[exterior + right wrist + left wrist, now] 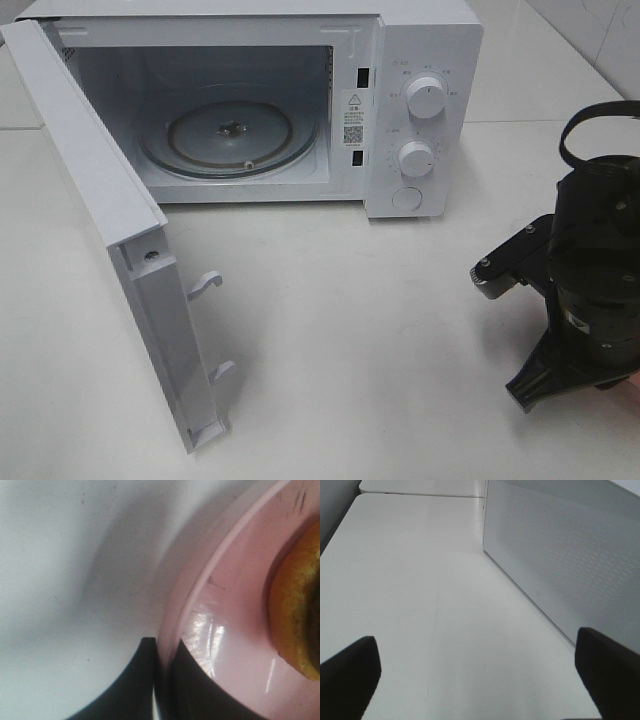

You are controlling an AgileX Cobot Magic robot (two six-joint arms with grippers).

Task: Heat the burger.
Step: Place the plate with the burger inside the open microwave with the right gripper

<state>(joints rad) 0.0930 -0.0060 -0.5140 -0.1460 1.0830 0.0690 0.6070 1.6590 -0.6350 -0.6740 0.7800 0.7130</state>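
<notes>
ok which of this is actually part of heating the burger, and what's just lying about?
Job: burger, pink plate under it, right gripper shut on its rim, open microwave, turntable.
Idle: left gripper, open, empty, beside the microwave door.

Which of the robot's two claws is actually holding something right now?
The right claw, pinched shut on the rim of the round pink plate; the left claw gapes open, holding nothing.

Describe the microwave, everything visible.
The white microwave stands upright on the white table, cavity facing the camera. Its door is swung wide open on the left hinge, with two latch hooks showing on its free edge. The glass turntable inside is bare. The right panel carries two round knobs and a round button below. Only the table touches it.
</notes>
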